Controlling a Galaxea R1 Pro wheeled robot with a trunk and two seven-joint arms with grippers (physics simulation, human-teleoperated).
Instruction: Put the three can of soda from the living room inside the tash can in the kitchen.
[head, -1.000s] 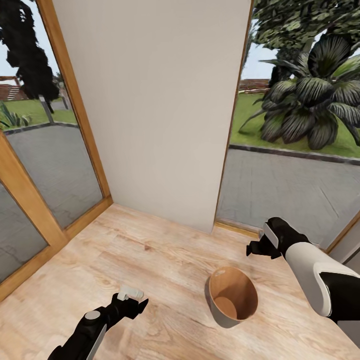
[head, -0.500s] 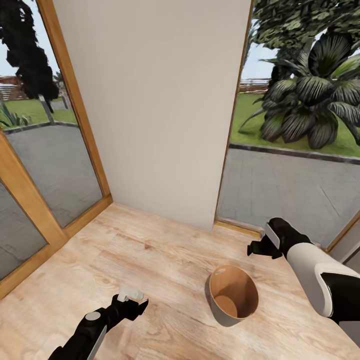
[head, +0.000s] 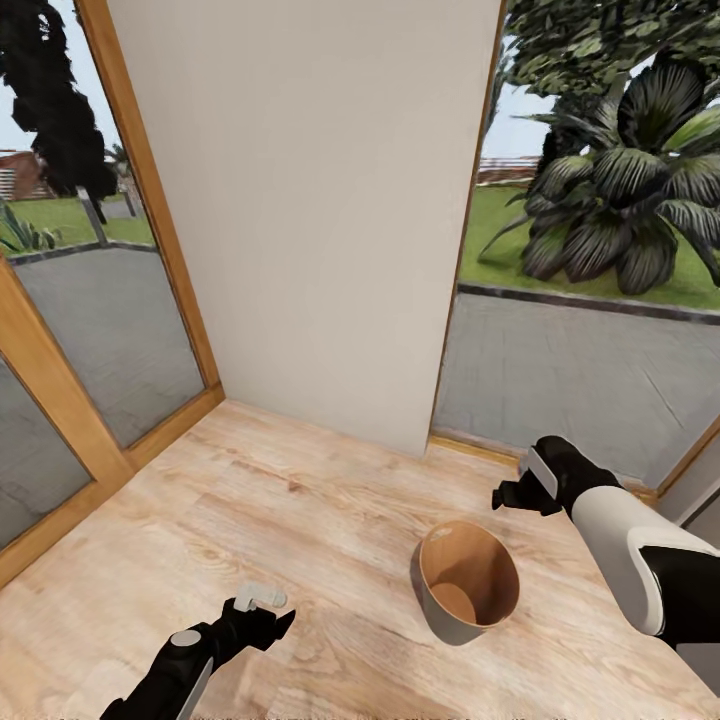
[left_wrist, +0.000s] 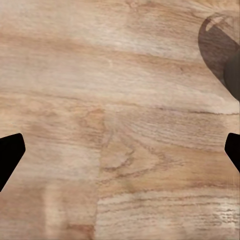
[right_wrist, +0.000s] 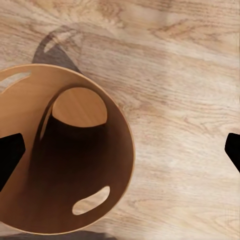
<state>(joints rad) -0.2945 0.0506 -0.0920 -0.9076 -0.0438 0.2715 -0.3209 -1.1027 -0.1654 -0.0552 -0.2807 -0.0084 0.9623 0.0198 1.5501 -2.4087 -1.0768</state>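
1 round wood-lined tash can (head: 468, 583)

**Bin on the floor before the wall**

Your small round tapered bin with grey outer wall (head: 468, 596) stands on the wood-plank floor (head: 320, 520), in front of the plain pale wall panel (head: 310, 200). Wood-framed glass doors (head: 90, 330) stand left of that bin.
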